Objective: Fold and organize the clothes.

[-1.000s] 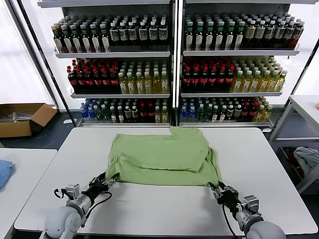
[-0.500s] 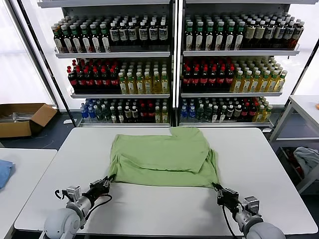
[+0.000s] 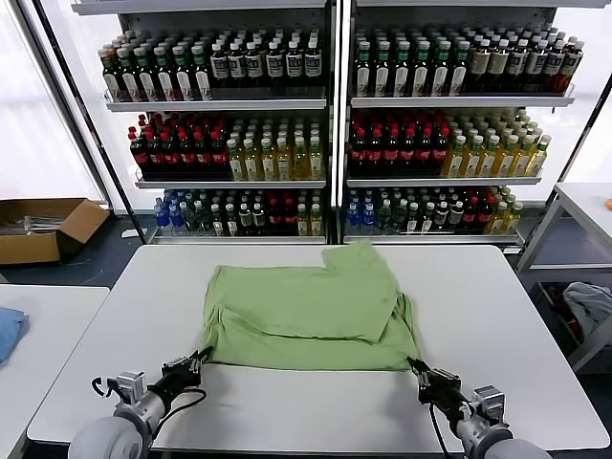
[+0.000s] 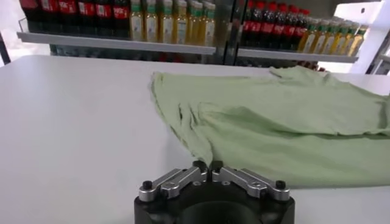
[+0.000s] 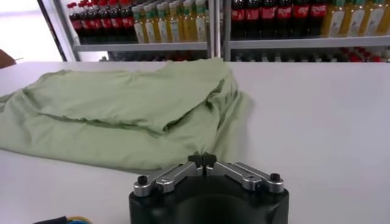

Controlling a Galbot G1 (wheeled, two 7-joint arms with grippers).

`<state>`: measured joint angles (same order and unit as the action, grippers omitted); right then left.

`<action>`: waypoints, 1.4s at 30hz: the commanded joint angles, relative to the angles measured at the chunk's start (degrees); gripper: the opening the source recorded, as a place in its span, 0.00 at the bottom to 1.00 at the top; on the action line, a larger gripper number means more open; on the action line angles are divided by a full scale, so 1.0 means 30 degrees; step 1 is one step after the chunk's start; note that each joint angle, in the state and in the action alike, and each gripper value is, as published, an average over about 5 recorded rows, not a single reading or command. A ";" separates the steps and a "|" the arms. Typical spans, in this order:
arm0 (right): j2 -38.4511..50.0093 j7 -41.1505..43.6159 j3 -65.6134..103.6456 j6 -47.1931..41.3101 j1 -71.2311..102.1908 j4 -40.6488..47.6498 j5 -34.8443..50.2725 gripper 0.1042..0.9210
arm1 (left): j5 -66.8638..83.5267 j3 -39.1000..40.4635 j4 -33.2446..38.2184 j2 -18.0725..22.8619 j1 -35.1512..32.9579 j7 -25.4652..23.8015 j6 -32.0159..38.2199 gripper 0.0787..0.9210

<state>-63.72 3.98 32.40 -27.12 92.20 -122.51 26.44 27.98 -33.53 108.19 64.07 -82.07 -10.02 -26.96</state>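
while both jaws clench the near hem corners, left gripper (image 3: 196, 362) and right gripper (image 3: 417, 370), the shirt (image 3: 311, 306) lies mid-table, stretching left-right, just beyond them.

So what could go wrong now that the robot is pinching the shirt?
Each claw holds only a tiny bit of the shirt: the left claw at the near left corner, the right claw at the near right corner. A tug might let the cloth slip out. The shirt is already folded loosely, with a flap lying on top, so pulling could mess that fold up. An uneven pull might also twist it crooked on the table.
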 commanded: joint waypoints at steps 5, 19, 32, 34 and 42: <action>-0.0829 0.0410 0.1500 -0.0117 0.5859 -0.3956 -0.1871 0.00 | -0.1122 -0.2850 0.5230 0.0666 -0.6456 0.0185 -0.0481 0.02; -0.0604 -0.0030 0.2490 -0.0153 0.6965 -0.4638 -0.1194 0.08 | 0.0565 -0.3296 0.8670 0.1443 -1.0271 0.1945 -0.2025 0.06; 0.3211 0.1650 0.8053 0.1020 0.2757 -0.3678 0.5964 0.55 | 0.6520 -0.6085 0.7574 -0.2323 -0.6133 0.3139 -0.2005 0.49; 0.4521 0.1613 0.7236 0.0569 0.0700 -0.2424 0.6303 0.61 | 0.7641 -0.5763 0.6641 -0.3820 -0.4896 0.3140 -0.1940 0.55; 0.7768 0.1823 0.0172 -0.1990 -0.9154 0.3399 0.6751 0.86 | 0.8659 -0.1911 0.1349 -0.8540 0.0281 0.1583 -0.1112 0.82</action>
<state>-50.12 8.36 44.08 -28.63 89.03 -125.64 41.29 45.37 -47.27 126.70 54.98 -98.85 -2.55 -31.81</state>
